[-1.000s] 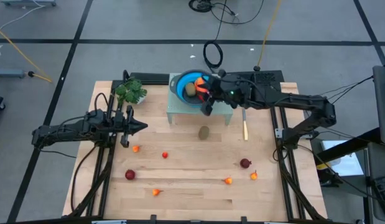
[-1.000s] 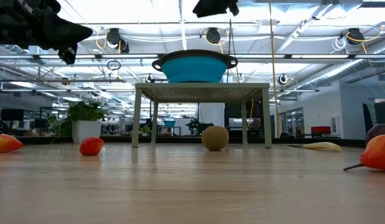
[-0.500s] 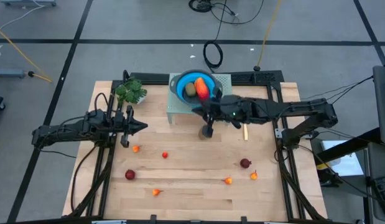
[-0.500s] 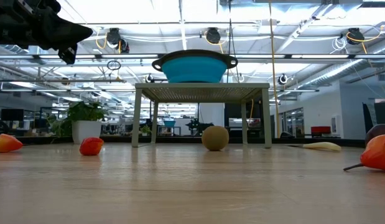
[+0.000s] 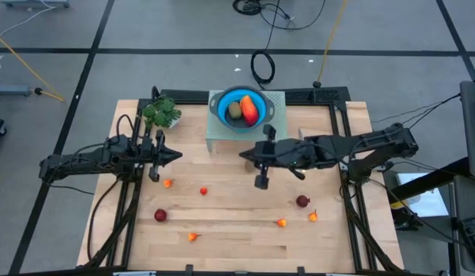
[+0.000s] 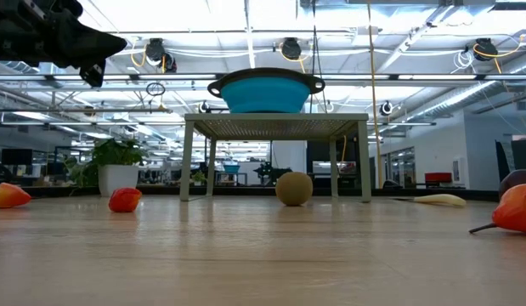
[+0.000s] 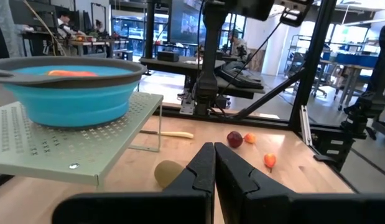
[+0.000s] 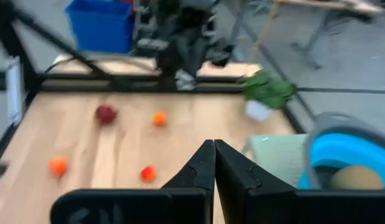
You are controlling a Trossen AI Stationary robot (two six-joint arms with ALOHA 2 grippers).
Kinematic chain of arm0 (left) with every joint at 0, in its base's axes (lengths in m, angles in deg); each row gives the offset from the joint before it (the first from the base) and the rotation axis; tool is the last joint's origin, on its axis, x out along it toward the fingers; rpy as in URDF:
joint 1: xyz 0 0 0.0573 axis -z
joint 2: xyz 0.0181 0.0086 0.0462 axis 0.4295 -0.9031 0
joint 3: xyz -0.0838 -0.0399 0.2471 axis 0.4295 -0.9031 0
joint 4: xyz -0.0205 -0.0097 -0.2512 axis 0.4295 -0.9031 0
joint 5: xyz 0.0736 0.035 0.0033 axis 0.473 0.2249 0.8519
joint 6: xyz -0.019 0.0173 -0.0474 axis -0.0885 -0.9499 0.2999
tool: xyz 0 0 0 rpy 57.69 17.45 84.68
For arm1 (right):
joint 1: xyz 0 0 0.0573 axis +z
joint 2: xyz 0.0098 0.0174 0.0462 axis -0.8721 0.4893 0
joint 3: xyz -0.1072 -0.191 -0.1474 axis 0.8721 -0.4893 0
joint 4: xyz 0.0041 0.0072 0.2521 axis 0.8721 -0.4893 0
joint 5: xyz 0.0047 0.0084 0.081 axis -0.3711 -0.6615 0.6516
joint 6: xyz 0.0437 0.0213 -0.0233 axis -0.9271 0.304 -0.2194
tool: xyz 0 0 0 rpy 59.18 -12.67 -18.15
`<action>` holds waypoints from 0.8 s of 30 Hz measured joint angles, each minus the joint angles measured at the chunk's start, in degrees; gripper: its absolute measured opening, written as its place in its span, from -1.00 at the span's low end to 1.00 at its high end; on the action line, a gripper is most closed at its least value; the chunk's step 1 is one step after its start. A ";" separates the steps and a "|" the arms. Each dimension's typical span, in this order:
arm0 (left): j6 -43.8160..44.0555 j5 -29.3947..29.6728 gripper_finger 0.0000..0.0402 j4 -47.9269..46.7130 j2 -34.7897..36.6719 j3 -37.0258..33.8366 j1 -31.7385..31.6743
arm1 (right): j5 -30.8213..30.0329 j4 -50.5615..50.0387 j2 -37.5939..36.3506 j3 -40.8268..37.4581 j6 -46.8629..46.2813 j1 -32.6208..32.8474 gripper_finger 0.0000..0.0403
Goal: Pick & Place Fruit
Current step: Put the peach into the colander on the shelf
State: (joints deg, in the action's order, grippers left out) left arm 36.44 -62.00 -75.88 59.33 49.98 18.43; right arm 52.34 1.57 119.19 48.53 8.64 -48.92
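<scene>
The right end effector (image 5: 261, 182), fingers pressed together and empty, is hovering just in front of the brown kiwi-like oval (image 6: 294, 188), which is lying on the worktop (image 5: 237, 230) before the blue bowl (image 5: 242, 109), the left arm waiting farther off.

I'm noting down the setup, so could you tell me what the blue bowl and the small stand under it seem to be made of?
The blue bowl looks like matte soft plastic or silicone, with stepped walls and a grey rim, possibly collapsible. The stand looks like pale green painted sheet metal, since its flat top is punched with rows of small holes.

Bright overhead ceiling lights; right wrist view motion-blurred.
</scene>
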 joint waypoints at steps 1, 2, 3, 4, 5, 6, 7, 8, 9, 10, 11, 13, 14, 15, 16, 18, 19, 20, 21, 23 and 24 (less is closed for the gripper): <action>-0.55 -0.01 -0.96 0.00 0.00 0.00 0.01 | 1.63 -0.85 -0.31 -0.04 0.19 -0.04 -1.00; -0.97 -0.02 -0.96 0.00 0.00 0.00 0.00 | 3.34 -1.61 -0.47 -0.07 0.33 -0.11 -1.00; -1.11 0.00 -0.96 0.02 0.00 0.00 0.02 | 4.99 -1.80 -0.61 -0.07 0.30 -0.50 -1.00; -1.11 -0.02 -0.96 0.02 -0.02 0.00 0.02 | 6.39 -1.92 -0.74 -0.05 0.55 -0.84 -1.00; -1.08 -0.01 -0.96 0.02 -0.02 0.00 0.00 | 7.47 -2.59 -1.03 -0.02 0.95 -1.05 -1.00; -0.82 0.00 -0.96 0.08 -0.01 0.00 0.02 | 8.20 -3.59 -1.48 -0.08 1.43 -1.23 -1.00; -0.47 -0.01 -0.96 0.07 -0.01 0.00 0.01 | 9.12 -3.92 -1.79 -0.31 1.96 -1.40 -1.00; -0.33 0.01 -0.96 0.05 -0.02 0.00 0.02 | 9.68 -3.79 -2.11 -0.44 2.53 -1.85 -1.00; -0.28 0.00 -0.96 0.07 -0.02 0.00 0.02 | 10.50 -3.76 -2.72 -0.69 3.21 -2.27 -1.00; -0.25 0.01 -0.96 0.07 -0.01 0.00 0.01 | 10.71 -4.26 -3.57 -1.02 3.41 -2.45 -1.00; -0.13 0.02 -0.96 0.11 0.00 0.00 0.02 | 10.75 -4.72 -4.46 -1.54 3.49 -2.47 -1.00; 0.72 0.71 -0.96 0.11 -0.02 0.00 0.02 | 11.73 -4.46 -6.48 -2.92 3.73 -2.86 -1.00; 0.84 1.40 -0.96 0.09 -0.01 0.00 0.02 | 12.21 -4.40 -7.82 -4.04 4.04 -3.08 -1.00; 1.04 2.09 -0.96 0.14 0.00 0.00 0.02 | 12.26 -4.41 -9.23 -5.30 4.06 -3.12 -1.00; 1.11 2.69 -0.96 0.14 -0.02 0.00 0.02 | 12.46 -4.02 -10.63 -6.63 4.04 -3.12 -1.00; 1.13 3.89 -0.96 0.31 0.00 0.00 0.02 | 12.74 -2.67 -13.94 -9.87 3.84 -3.17 -1.00; 1.17 4.08 -0.96 0.42 0.00 -0.02 0.02 | 13.16 -1.74 -15.61 -11.70 3.81 -3.19 -1.00; 1.16 4.42 -0.96 0.46 0.00 0.00 0.02 | 13.55 -0.08 -17.37 -13.56 3.83 -3.19 -1.00; 1.18 4.78 -0.96 0.52 -0.02 -0.02 0.02 | 13.62 1.38 -19.07 -15.40 3.81 -3.19 -1.00; 1.79 5.66 -0.96 1.22 -0.01 -0.02 0.02 | 13.66 4.03 -22.60 -19.23 3.54 -3.19 -1.00; 2.25 6.21 -0.96 1.47 0.00 -0.02 0.02 | 13.66 5.43 -24.34 -21.21 3.31 -3.19 -1.00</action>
State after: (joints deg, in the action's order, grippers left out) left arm 38.68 -55.80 -74.40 59.33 49.96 18.45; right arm 66.01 7.00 94.86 27.32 11.96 -52.11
